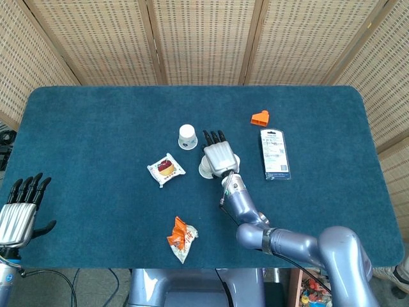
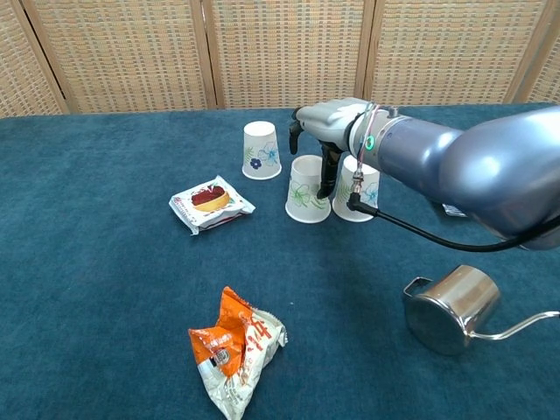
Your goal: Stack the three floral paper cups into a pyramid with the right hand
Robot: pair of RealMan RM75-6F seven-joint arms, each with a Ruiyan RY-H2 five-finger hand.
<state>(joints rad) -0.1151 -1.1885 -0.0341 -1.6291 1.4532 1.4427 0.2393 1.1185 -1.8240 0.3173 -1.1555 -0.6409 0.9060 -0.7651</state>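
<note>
Right hand [image 2: 325, 131] partly hides 2 floral cups [image 2: 307, 190].

Three white paper cups with blue-green flower prints are standing upside down on the blue cloth. The left cup [image 2: 261, 150] is sitting apart, slightly further back. The middle cup [image 2: 307, 189] and right cup [image 2: 359, 192] are standing side by side, rims nearly touching, both upright on their mouths
</note>
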